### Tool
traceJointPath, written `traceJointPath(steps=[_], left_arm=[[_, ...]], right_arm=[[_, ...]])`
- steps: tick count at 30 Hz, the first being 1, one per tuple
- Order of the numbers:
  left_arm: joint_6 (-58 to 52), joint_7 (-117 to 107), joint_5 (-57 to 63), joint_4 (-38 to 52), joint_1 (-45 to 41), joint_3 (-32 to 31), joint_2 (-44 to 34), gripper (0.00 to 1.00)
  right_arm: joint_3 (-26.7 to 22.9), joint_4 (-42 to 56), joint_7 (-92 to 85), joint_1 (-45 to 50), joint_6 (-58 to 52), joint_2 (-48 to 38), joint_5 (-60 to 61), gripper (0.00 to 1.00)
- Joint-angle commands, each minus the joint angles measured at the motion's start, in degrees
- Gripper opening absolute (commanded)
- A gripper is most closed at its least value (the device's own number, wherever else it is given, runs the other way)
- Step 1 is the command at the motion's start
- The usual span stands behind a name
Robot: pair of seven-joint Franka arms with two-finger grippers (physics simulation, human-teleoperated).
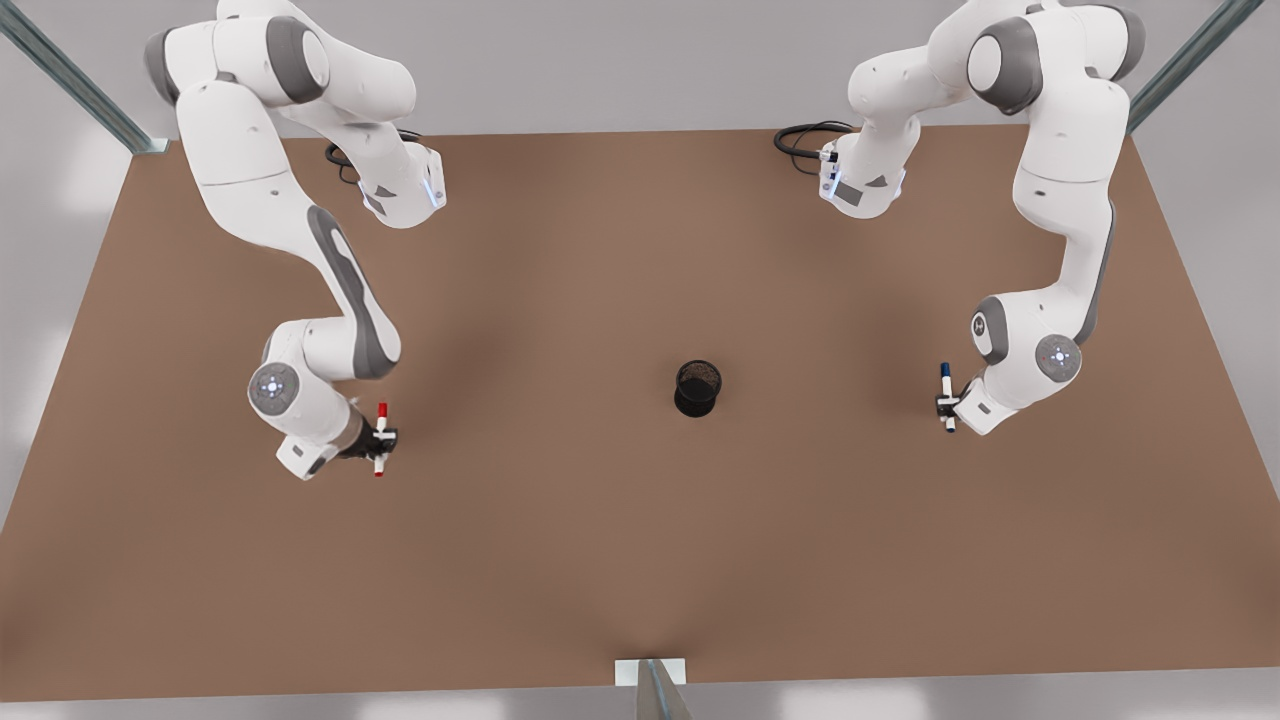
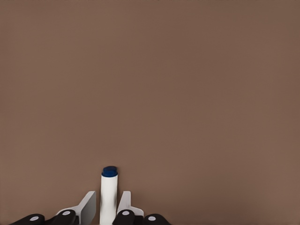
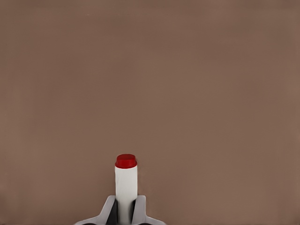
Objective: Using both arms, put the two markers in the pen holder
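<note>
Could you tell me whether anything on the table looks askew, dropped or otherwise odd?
Nothing stands out. The pen holder stands upright mid-table, the left gripper grips the blue-capped marker, and the right gripper grips the red-capped marker.

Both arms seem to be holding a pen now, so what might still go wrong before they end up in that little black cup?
Both markers must enter one small pen holder, so the left gripper and right gripper may collide if they arrive together. Each grips only the barrel's middle: the blue marker or red marker might tilt or slip. The holder looks light; a misaligned marker could tip it.
</note>
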Motion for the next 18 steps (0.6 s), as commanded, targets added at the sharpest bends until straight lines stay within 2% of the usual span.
traceJointPath(steps=[1,4,6,8,15,18], left_arm=[[0.01,-0.14,0.05,0.13,0.01,0.02,0.1,0.42],[0.01,-0.14,0.05,0.22,0.01,-0.07,0.19,0.39],[0.01,-0.14,0.05,0.31,0.01,-0.07,0.28,0.38],[0.01,-0.23,0.05,0.31,-0.08,-0.07,0.28,0.37],[0.01,-0.23,0.05,0.57,0.01,-0.07,0.98,0.37],[0.01,-0.14,0.05,0.57,-0.08,-0.07,0.98,0.33]], right_arm=[[3.53,3.03,1.25,-0.06,-8.91,-2.37,-0.49,0.21],[14.43,7.77,8.11,-0.15,-10.14,-3.78,-0.49,0.21],[18.22,13.57,11.62,2.39,-9.27,-2.55,-0.58,0.21],[18.31,17.97,13.29,8.72,-4.17,-0.7,-0.49,0.21],[18.13,19.82,16.81,24.98,31.77,7.47,-0.58,0.21],[17.6,27.1,16.55,28.41,35.73,10.99,-2.42,0.21]])
